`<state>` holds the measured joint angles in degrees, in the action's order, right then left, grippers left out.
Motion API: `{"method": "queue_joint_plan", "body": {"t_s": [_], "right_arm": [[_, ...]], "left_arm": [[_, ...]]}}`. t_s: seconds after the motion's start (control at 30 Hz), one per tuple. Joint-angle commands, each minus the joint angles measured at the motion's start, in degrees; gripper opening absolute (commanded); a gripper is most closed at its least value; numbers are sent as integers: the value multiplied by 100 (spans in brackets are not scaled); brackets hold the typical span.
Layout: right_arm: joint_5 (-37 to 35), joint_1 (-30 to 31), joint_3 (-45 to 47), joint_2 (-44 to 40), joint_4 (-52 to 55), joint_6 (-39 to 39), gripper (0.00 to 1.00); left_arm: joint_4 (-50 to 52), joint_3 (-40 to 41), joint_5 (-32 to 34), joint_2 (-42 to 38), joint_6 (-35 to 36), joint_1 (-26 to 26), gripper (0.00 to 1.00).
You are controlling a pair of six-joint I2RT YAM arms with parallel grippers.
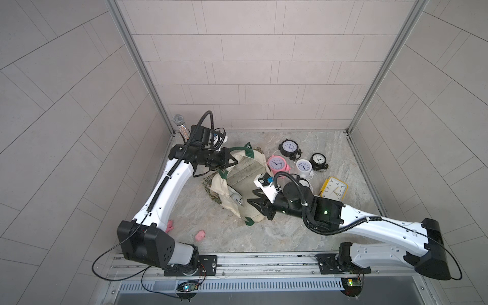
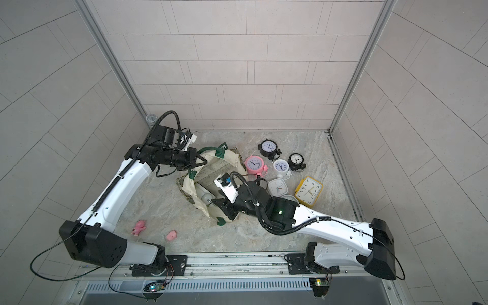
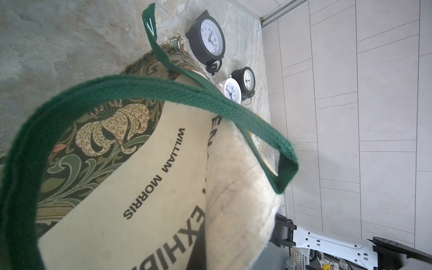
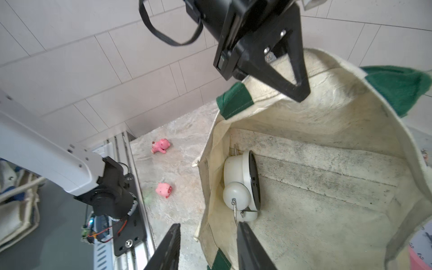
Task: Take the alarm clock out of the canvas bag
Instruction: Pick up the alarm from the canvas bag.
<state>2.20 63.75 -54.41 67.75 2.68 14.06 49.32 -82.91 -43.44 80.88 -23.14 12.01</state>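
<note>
Closest to the robot, two little pink toy animals lie on the gray stone table [image 1: 264, 232]. One pink toy [image 2: 139, 227] and the other pink toy [image 2: 171, 235] sit in front of the canvas bag [image 1: 223, 188], toward its left and well apart from it.

Next comes the right gripper [image 4: 209, 224], at the near end of the bag, by its open top. Its two black fingers [image 4: 247, 245] are apart and hold nothing. In the right wrist view one finger shows over the inside of the bag and one over the table, with the bag's side edge between them.

The alarm clock [image 4: 240, 184] is inside the bag. It is white with round bells and a dark face. It lies tipped over on the bag's floor, right against the side wall. Its thin wire loop is just beside the tip of the inner finger; I cannot tell if they touch.

At the far end of the bag, the left gripper [image 1: 234, 160] is pinched tight on the bag's cream top edge and holds it up, so the bag gapes open. A green handle [image 3: 163, 93] loops close by.

To the right of the bag lie more clocks: a yellow clock [image 1: 334, 190], a square white clock [image 2: 277, 187], a pink clock [image 1: 277, 163] just beside the bag, a round white clock [image 1: 303, 167], a small black clock [image 1: 318, 160] and, farthest, a big black clock [image 1: 289, 146].

Behind the bag, in the far left corner, stands a microphone [image 1: 179, 121].
</note>
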Motion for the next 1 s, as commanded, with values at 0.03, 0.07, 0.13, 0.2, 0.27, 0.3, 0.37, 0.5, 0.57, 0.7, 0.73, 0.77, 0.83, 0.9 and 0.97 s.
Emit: {"method": "queue_joint_plan", "body": {"t_s": [0.03, 0.07, 0.13, 0.2, 0.27, 0.3, 0.37, 0.5, 0.57, 0.7, 0.73, 0.77, 0.83, 0.9, 0.97], "right_arm": [[-824, 72, 200, 314, -400, -434, 40], [-929, 95, 248, 418, -486, -471, 40], [-1034, 126, 322, 624, -646, -513, 40], [-1059, 148, 386, 837, -820, -553, 40], [-1060, 172, 405, 1052, -945, -650, 40], [-1082, 174, 407, 1147, -991, -680, 40], [-1125, 182, 410, 1328, -1091, -714, 40], [-1080, 182, 399, 1625, -1311, -799, 40], [-993, 183, 373, 1790, -1380, -884, 40], [-630, 183, 364, 2058, -1508, -1122, 43], [-615, 186, 361, 2111, -1552, -1130, 43], [-607, 182, 361, 2173, -1605, -1147, 43], [-623, 183, 366, 2287, -1679, -1160, 43], [-637, 183, 348, 2409, -1720, -1160, 43], [-712, 182, 311, 2528, -1746, -1172, 43]], "left_arm": [[-191, -14, -209, -310, -30, 20, 0], [-175, -3, -200, -315, -28, 21, 0], [-145, -6, -192, -311, -16, 21, 0], [-133, 3, -190, -319, -16, 21, 0], [-116, 10, -197, -336, -1, 36, 0], [-101, 12, -187, -338, 0, 30, 0], [-76, 12, -182, -355, 19, 30, 0], [-55, 39, -173, -379, 28, 47, 0], [-54, 56, -166, -385, 20, 60, 0], [-37, 56, -147, -389, 20, 79, 0], [-28, 58, -139, -402, 20, 81, 0], [-29, 56, -135, -404, 20, 82, 0], [-29, 56, -138, -411, -6, 91, 0], [-28, 60, -126, -409, -7, 112, 0], [-28, 56, -128, -418, -7, 125, 0]]}}
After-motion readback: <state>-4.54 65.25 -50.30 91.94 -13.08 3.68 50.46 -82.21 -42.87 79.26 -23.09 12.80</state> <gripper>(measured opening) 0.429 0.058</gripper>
